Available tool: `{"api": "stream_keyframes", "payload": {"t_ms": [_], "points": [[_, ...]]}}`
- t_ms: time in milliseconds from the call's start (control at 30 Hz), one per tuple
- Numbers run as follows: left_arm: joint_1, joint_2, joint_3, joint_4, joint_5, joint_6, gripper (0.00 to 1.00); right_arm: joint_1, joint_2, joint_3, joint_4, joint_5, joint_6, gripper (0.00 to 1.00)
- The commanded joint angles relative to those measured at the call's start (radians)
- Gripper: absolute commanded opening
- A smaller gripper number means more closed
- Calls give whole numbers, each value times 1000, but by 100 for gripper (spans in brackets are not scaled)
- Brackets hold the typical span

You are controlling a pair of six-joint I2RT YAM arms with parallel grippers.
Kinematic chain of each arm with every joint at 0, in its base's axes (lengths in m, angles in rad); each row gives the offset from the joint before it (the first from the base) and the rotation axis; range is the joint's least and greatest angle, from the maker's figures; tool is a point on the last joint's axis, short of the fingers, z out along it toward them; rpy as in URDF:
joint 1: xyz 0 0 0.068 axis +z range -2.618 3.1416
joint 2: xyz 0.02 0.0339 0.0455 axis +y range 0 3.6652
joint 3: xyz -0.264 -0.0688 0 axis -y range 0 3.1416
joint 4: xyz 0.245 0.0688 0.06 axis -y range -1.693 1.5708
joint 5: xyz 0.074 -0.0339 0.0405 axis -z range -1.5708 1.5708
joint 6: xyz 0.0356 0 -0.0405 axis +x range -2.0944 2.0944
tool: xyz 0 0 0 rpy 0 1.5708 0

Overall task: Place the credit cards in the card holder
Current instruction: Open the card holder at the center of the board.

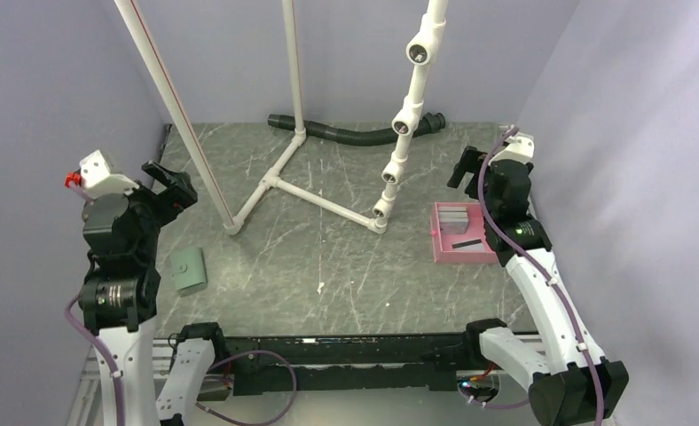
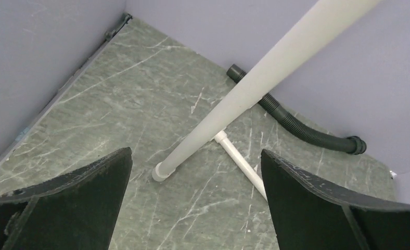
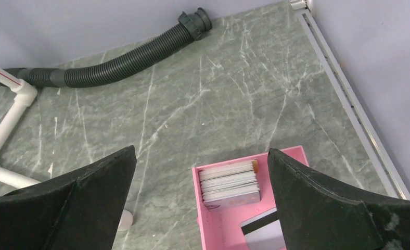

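Note:
A stack of grey credit cards [image 1: 455, 218] stands on edge in the far end of a pink tray [image 1: 443, 252] at the right. A loose card with a black stripe [image 1: 467, 241] lies flat in the tray. The right wrist view shows the stack [image 3: 229, 184], a tan card edge behind it, and the loose card [image 3: 263, 233]. My right gripper [image 3: 200, 205] is open and empty above the tray. The sage-green card holder [image 1: 189, 270] lies closed on the table at the left. My left gripper [image 1: 170, 184] is open and empty, raised beyond the holder [image 2: 195, 203].
A white PVC pipe frame [image 1: 315, 191] stands mid-table with a slanted pole [image 2: 234, 104] and an upright jointed column [image 1: 404, 124]. A black corrugated hose [image 1: 355, 133] lies along the back wall. Purple walls enclose the table on three sides.

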State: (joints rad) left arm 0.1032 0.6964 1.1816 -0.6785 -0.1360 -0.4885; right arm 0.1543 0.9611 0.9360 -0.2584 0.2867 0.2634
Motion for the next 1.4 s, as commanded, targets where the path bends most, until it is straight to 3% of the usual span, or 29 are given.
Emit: {"api": "stream_keyframes", "payload": {"t_ms": [0,133,333,467,600,700,900,1100,1200,1367], "points": [[4,-28,28,-81,0,-37,99,5,-11,26,-16,8,54,100],[4,-18,-13,-177,-23,-64,99,4,48,107,-157,-41,131,100],[4,110,-92,-407,-121,-234,100,68,-3,68,-263,-9,214,100],[25,177,-188,-447,-124,-330,99,90,-60,21,-277,-160,178,100],[120,182,-248,-413,-108,-425,99,106,-109,-50,-252,-463,114,100],[231,176,-304,-343,-71,-495,99,123,-141,-101,-248,-553,102,100],[429,310,-348,-283,25,-623,99,167,-155,-114,-290,-574,85,100],[584,548,-314,-152,126,-527,99,200,-165,-99,-302,-564,69,100],[605,600,-350,-2,119,-450,99,215,-148,-103,-292,-599,71,100],[606,676,-399,80,123,-406,99,264,-120,-100,-291,-615,51,100]]}}
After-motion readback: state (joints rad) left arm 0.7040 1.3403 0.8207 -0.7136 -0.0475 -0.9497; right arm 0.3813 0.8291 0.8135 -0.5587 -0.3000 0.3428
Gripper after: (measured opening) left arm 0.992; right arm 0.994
